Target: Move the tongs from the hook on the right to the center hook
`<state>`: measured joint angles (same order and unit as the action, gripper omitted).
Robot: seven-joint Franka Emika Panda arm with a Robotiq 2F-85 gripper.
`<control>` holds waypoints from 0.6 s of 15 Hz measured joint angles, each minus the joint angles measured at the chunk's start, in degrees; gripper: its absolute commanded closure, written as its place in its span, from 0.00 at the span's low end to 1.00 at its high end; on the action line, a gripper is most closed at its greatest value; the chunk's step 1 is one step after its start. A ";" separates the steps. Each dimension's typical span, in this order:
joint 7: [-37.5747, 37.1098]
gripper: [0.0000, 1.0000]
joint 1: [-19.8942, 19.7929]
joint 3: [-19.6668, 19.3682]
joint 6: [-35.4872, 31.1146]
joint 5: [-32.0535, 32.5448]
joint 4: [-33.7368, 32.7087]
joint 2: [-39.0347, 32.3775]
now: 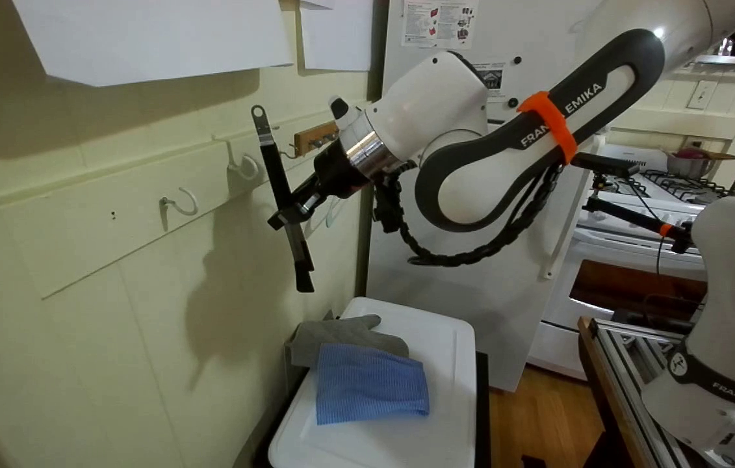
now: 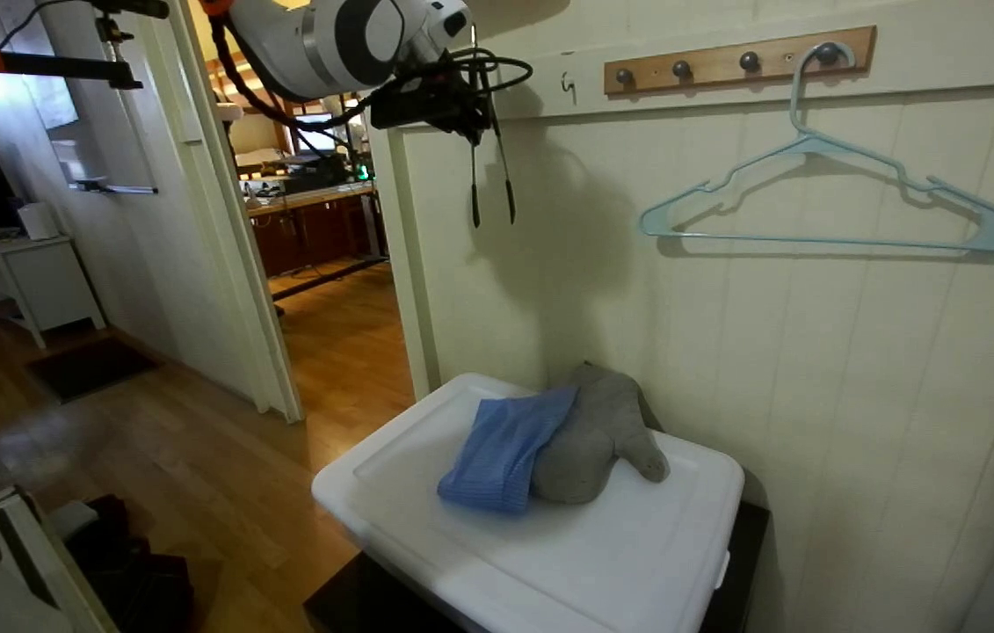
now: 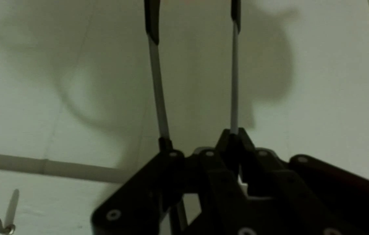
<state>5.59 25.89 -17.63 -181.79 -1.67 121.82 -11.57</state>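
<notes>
The tongs, with black grips and tips and a ring at the top, hang tips down and slightly tilted in both exterior views [image 1: 273,166] [image 2: 475,207]. My gripper [image 1: 286,216] is shut on one arm of the tongs, as the wrist view shows [image 3: 234,134]. The tongs' free arm [image 3: 159,88] stands apart beside the fingers. On the wall board, a left hook [image 1: 182,203] and a center hook [image 1: 245,168] show bare. A small hook [image 1: 288,155] is partly hidden behind the tongs; an exterior view shows a bare hook [image 2: 569,84]. The wrist view shows a hook [image 3: 0,225] lower left.
White paper sheets [image 1: 153,39] jut out above the hooks. A wooden knob rack [image 2: 738,63] holds a blue hanger [image 2: 813,145]. Below stands a white-lidded bin [image 1: 445,338] with a grey mitt [image 1: 335,338] and blue cloth [image 1: 370,383]. A refrigerator [image 1: 445,292] stands behind the arm.
</notes>
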 measured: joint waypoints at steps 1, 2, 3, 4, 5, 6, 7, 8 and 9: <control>-0.66 0.98 1.27 -1.06 0.29 0.12 -0.88 -0.63; -1.33 0.98 2.42 -2.01 0.71 0.15 -1.76 -1.23; -2.09 0.98 3.48 -2.85 1.13 0.15 -2.62 -1.86; -2.80 0.98 4.40 -3.56 1.50 0.15 -3.44 -2.50; -3.62 0.98 5.20 -4.26 1.97 0.15 -4.20 -3.06; -4.47 0.98 5.92 -4.97 2.31 0.15 -4.87 -3.59; -5.12 0.98 6.51 -5.62 2.47 0.15 -5.36 -4.01; -5.75 0.98 7.10 -6.28 2.75 0.15 -5.91 -4.41; -6.43 0.98 7.71 -6.97 3.15 0.15 -6.43 -4.77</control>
<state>-0.84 33.60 -24.60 -178.64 -1.52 115.39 -16.34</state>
